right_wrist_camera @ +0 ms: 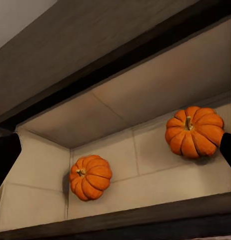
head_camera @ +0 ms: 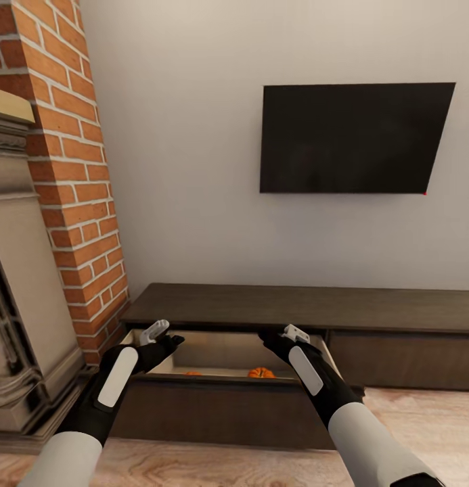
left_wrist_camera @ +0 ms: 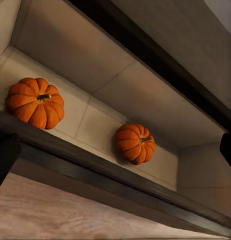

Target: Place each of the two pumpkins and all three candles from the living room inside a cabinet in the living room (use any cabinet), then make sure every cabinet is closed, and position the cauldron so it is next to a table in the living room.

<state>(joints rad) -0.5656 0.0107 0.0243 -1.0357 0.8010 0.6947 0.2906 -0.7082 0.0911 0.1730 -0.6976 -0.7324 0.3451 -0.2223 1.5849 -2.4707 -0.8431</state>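
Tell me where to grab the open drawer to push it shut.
Skip gripping: press a claw flat against the dark front panel of the open drawer, coming from the room side. The front is plain and handleless, and both pumpkins lie inside.

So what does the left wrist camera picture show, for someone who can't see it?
Two small orange pumpkins, one and another, sit apart on the pale wooden floor of an open drawer in a dark brown cabinet. The drawer's dark front edge crosses the picture below them, with light wood flooring beyond it.
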